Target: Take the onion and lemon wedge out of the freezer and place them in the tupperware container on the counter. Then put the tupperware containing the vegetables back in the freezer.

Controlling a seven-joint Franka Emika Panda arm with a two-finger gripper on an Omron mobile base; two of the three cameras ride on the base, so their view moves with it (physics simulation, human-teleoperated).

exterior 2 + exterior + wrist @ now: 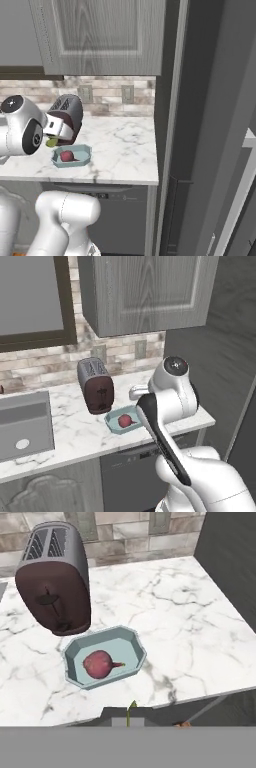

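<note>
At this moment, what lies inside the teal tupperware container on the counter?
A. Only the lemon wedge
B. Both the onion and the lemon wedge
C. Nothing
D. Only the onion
D: the onion sits alone in the tupperware container, while the yellow-green lemon wedge is up at the pincer, above and beside the container.

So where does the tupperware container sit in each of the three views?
Left base view: tupperware container at centre, right of the toaster, partly behind the arm, onion inside.
Right base view: lower left, in front of the toaster, onion inside.
Hand view: centre, below the toaster, onion inside.
Shared landmark: the toaster, right beside the container.
</note>
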